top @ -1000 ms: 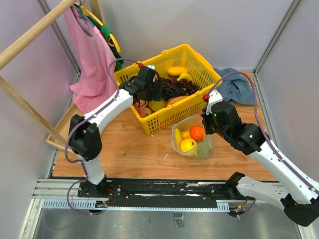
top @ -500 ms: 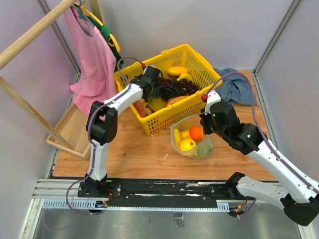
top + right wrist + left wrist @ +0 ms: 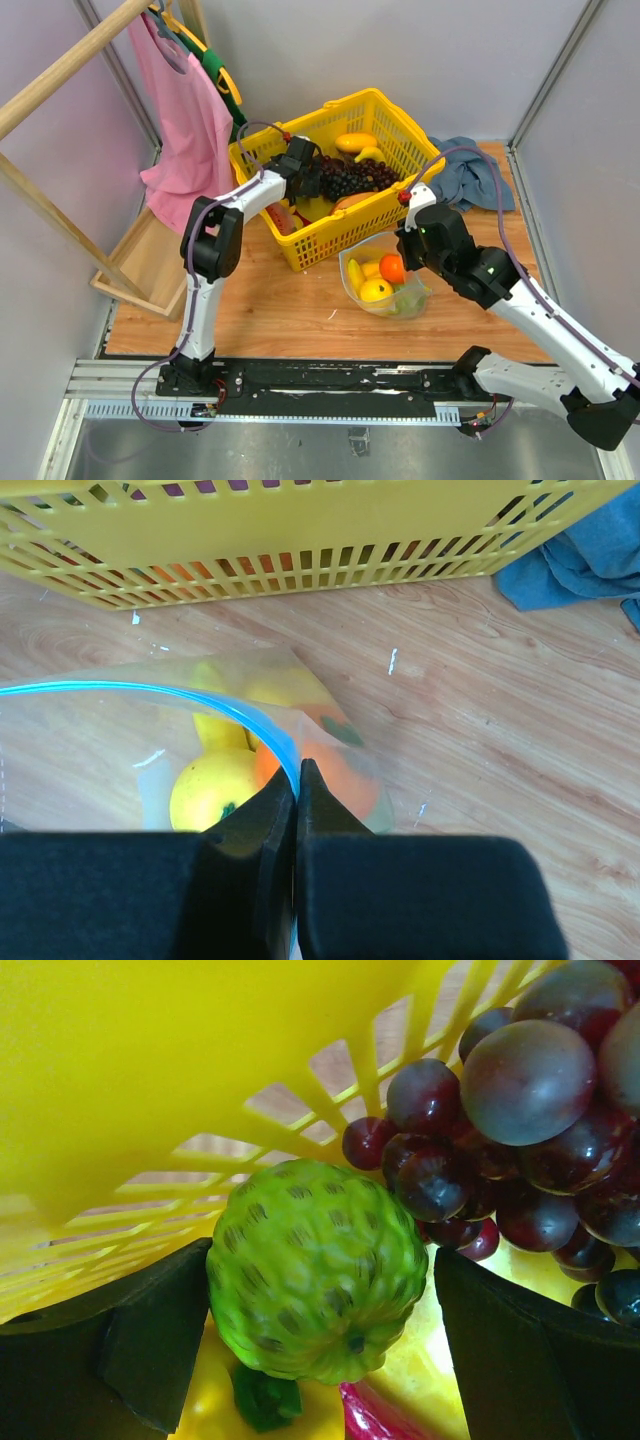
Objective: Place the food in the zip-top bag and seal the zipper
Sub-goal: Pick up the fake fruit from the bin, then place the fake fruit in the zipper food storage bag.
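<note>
Tool on left arm (image 3: 322, 1305) has jaws apart inside yellow basket (image 3: 330, 238), straddling bumpy green fruit (image 3: 310, 1260) next to dark grapes (image 3: 520, 1090); we can't tell if pads touch it. Right tool (image 3: 296, 780) is pinched together on zipper (image 3: 150, 692) of zip-top bag (image 3: 90, 745), which sits on bench (image 3: 270, 300) just in front of basket, mouth open. We see yellow fruits (image 3: 376, 290) & an orange one (image 3: 392, 267) inside the bag.

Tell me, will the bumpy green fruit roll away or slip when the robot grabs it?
The bumpy green fruit looks roundish, so it could roll, but the basket wall and the grapes crowd it, which probably holds it in place. Its bumpy skin likely gives the open left gripper something to catch, so slipping seems unlikely.
</note>
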`<control>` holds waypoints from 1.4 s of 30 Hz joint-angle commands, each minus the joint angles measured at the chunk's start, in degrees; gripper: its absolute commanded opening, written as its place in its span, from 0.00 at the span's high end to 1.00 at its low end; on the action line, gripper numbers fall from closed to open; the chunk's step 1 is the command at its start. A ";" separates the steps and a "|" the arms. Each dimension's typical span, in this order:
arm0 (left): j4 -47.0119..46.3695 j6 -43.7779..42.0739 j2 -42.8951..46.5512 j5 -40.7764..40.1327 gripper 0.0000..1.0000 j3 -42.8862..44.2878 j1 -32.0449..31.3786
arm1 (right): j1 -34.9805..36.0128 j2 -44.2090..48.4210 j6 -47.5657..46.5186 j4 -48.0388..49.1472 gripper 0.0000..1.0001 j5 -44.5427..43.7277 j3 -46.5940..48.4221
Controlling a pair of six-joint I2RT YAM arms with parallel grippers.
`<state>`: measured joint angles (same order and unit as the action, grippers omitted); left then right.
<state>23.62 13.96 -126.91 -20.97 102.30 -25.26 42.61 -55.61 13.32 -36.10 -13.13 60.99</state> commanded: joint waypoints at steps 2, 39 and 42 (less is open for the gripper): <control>-5.68 -1.87 -1.53 2.01 0.07 -0.76 1.30 | -0.77 -0.52 0.72 0.79 0.99 0.99 -0.98; -10.11 2.95 34.39 20.66 0.59 -19.00 -3.94 | -0.82 1.43 1.13 1.46 0.99 0.12 -0.44; -10.08 3.24 37.78 20.84 0.60 -20.26 -5.36 | -0.77 1.65 1.14 1.64 0.99 -0.25 -0.47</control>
<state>15.09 16.01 -93.86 -2.13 83.44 -29.02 42.61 -55.09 13.76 -35.59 -12.03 60.42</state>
